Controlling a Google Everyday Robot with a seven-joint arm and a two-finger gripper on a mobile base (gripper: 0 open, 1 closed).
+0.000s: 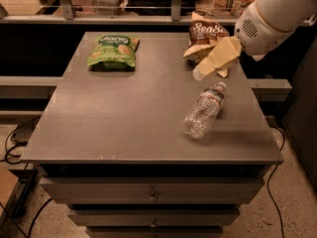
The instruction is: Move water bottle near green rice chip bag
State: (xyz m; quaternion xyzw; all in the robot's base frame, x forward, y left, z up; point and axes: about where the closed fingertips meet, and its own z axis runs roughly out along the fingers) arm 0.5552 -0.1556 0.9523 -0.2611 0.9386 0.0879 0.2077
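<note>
The tool (199, 73) is hovering well above the bottle (203, 111) lying on the counter (124, 118); whether it is clenched, I cannot tell.

One water bottle (204, 110), one green rice chip bag (113, 52) and one brown chip bag (204, 33) lie on one grey table (124, 123). One gripper (200, 73) hovers at the far right, over the table.

Light: dim, warm, from above.
Grey table top (124, 113): evenly lit, faint sheen.
Shadows: soft one beneath clear ribbed water bottle (204, 110).
Cream gripper (202, 71): brightly lit, above table's far right.
Background: dark.
</note>
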